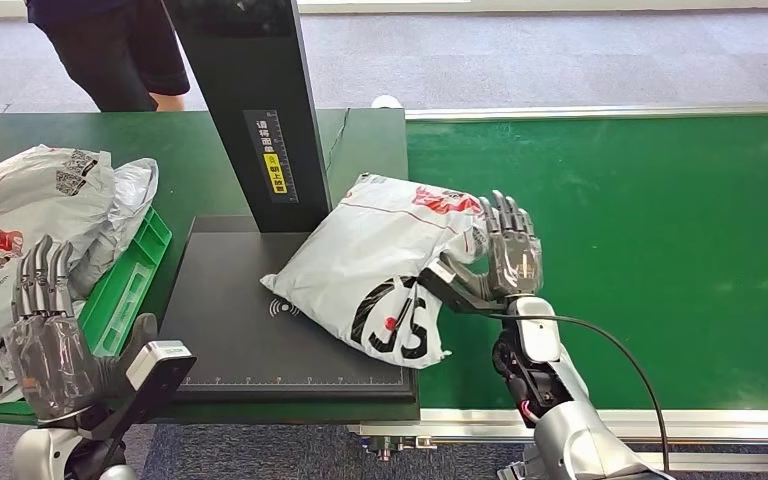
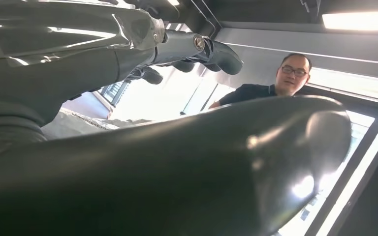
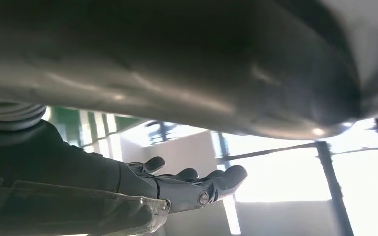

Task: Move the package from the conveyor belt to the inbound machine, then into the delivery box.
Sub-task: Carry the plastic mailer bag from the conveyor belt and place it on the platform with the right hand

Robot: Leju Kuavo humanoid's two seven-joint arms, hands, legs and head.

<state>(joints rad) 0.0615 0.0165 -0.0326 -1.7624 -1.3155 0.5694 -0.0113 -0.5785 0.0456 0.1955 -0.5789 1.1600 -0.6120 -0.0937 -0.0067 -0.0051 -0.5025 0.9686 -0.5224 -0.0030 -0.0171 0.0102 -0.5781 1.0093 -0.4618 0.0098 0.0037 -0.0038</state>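
While the package [image 1: 375,265], a grey-white mailer bag printed with red marks and a large black logo, lies tilted across the black platform of the inbound machine [image 1: 260,340], one corner of it is seen to overhang the platform toward the green conveyor belt [image 1: 640,250]. The right hand [image 1: 505,255] is held just beside the package's belt-side edge with its fingers straight and apart; nothing is gripped by it, and whether the thumb touches the bag cannot be told. In the right wrist view the same hand [image 3: 177,184] is shown with its fingers stretched out and nothing between them.

The left hand [image 1: 50,330] is raised at the near left, fingers extended upward and close together, and nothing is held in it. In the left wrist view its fingers [image 2: 211,49] are seen outstretched, with a person [image 2: 275,83] beyond them.

A green tray [image 1: 130,285] is set to the left of the platform, and its inside is largely covered by a heap of similar grey bags [image 1: 30,220] that spills over its far side onto the dark green table [image 1: 80,130]. The machine's black upright column [image 1: 250,100], marked with a yellow label, rises from the platform's far edge just beside the package. Part of a person in dark clothing [image 1: 110,45] is visible behind the table.
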